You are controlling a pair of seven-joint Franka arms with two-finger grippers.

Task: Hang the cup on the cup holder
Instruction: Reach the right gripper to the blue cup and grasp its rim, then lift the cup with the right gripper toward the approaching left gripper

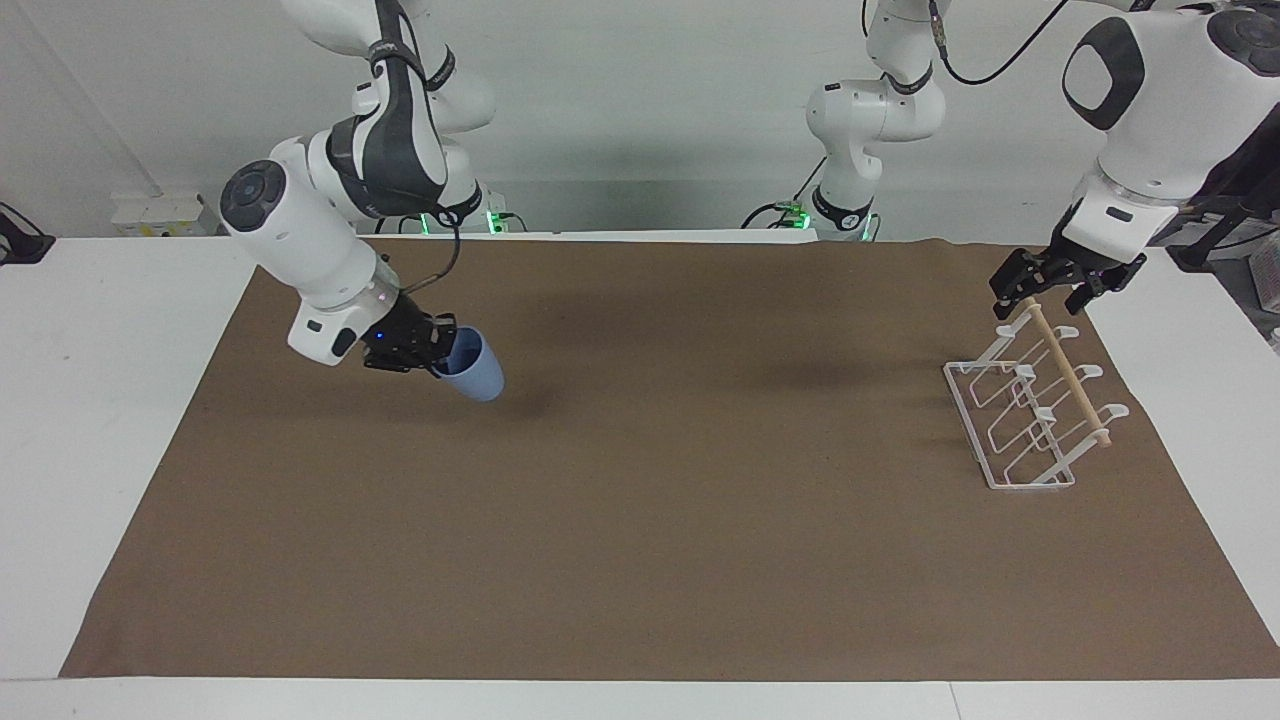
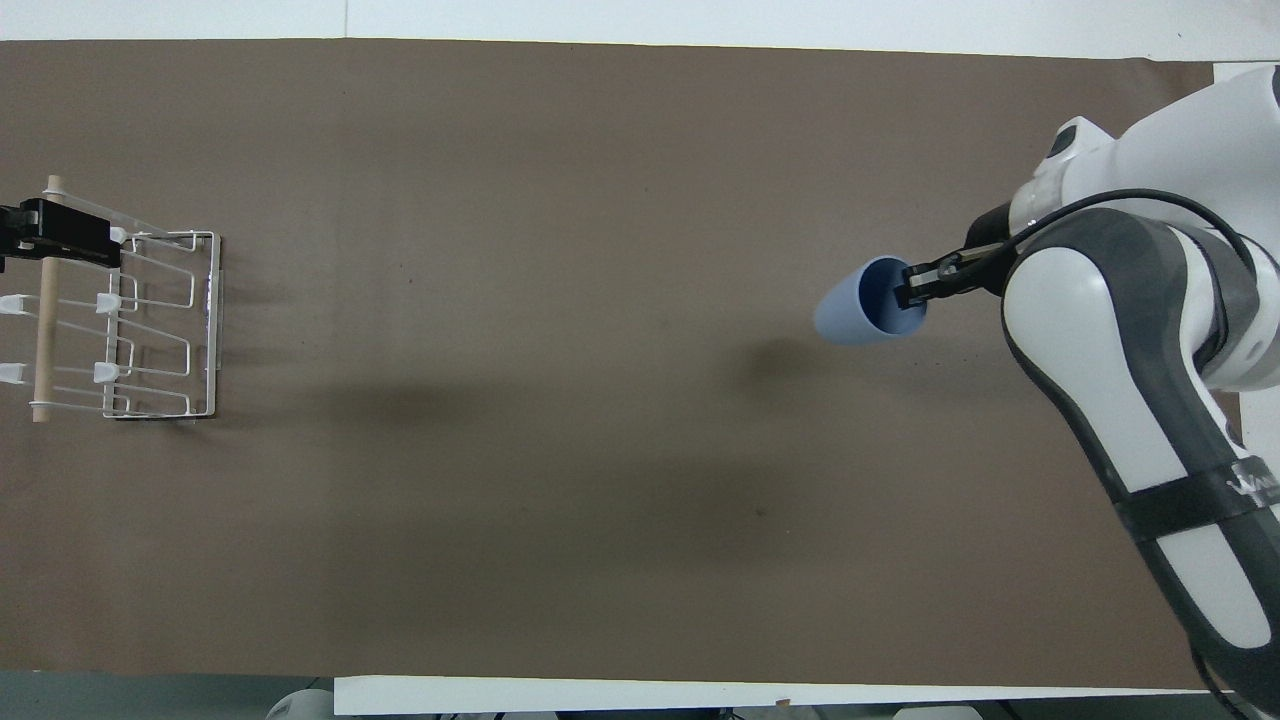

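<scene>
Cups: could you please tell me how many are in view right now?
1. The cup, tilted, is held at its rim by the right gripper above the brown mat, toward the right arm's end.

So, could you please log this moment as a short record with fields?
cup: light blue, tilted, lifted off the brown mat, toward the right arm's end
right gripper: shut on the cup's rim
cup holder: white wire rack on the mat, toward the left arm's end, no cup on it
left gripper: above the holder
</scene>
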